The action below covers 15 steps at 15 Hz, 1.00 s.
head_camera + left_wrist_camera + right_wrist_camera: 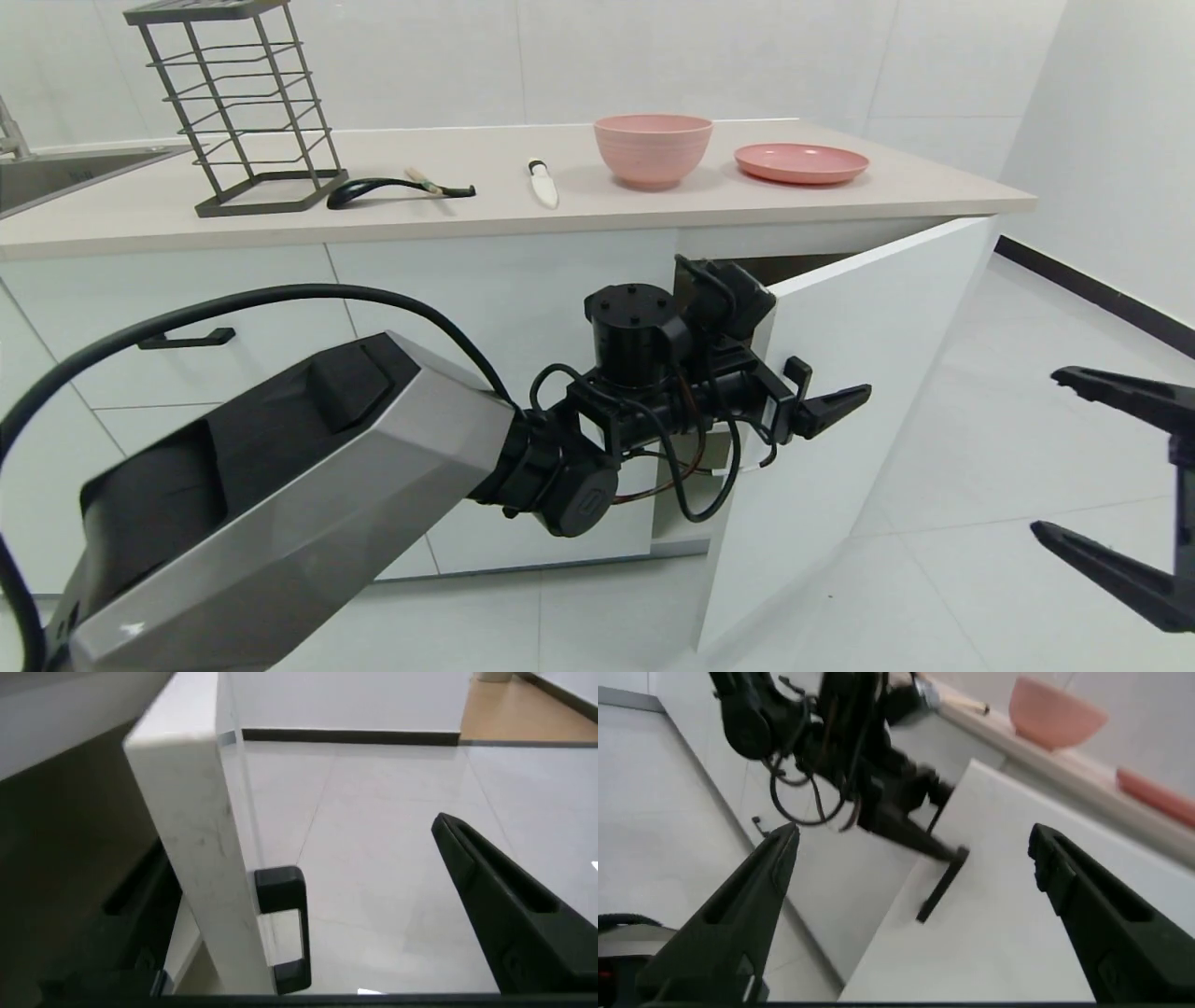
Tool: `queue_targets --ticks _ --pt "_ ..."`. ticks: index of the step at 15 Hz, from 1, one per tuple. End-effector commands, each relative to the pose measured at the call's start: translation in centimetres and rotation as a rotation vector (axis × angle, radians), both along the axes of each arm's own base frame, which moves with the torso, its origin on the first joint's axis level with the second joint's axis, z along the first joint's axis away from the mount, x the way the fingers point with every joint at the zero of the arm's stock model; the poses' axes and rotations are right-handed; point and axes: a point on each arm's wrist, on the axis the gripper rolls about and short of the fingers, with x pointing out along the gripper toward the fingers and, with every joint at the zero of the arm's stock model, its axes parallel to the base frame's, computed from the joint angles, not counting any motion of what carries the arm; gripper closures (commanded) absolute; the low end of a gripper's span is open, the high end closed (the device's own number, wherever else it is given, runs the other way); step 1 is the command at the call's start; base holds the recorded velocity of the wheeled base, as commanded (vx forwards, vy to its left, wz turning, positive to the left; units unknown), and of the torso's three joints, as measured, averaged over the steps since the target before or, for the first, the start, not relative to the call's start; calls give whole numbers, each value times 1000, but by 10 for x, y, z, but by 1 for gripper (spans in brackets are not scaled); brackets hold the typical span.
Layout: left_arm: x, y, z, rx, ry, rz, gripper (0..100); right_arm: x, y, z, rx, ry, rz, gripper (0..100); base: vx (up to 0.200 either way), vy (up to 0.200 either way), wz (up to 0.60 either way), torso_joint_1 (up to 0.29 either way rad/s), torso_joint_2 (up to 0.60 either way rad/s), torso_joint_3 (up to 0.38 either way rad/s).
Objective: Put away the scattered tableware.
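On the counter [840, 201] lie a black ladle [373, 189], a white-bladed knife [542, 182], a pink bowl [652, 147] and a pink plate [801, 161]. Below them a white cabinet door [868, 373] stands partly open. My left gripper [812, 401] is open at the door's free edge, by the black handle [796, 371]. In the left wrist view the left gripper [322, 910] straddles the door edge [201, 859], one finger outside and one inside the cabinet. My right gripper [1050, 453] hangs open over the floor, right of the door, holding nothing. It [910, 849] faces the door [1018, 924], with the bowl [1057, 714] above.
A dark wire dish rack [247, 103] stands at the counter's left, beside a sink [56, 173]. A small wooden-handled utensil [422, 180] lies across the ladle. Closed drawers with a black pull [187, 338] sit left of the open door. White tiled floor spreads to the right.
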Motion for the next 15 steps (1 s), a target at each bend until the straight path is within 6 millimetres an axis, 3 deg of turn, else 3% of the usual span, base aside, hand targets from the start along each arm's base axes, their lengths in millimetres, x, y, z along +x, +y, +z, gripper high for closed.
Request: queue_targets --ticks 1,7,10,15 --pt "-2 0 -5 17 -4 -2 0 -30 4 18 -24 -156 -7 0 0 0 0 0 0 0" --pt "-33 -25 -5 19 -18 -87 0 -52 6 57 -61 -414 -26 0 0 0 0 0 0 0" --pt "-55 -42 -6 18 -10 -144 0 -61 8 61 -68 -462 -30 0 0 0 0 0 0 0" --pt "-60 -60 -13 3 -19 -180 0 -70 8 69 -74 -523 -51 0 0 0 0 0 0 0"
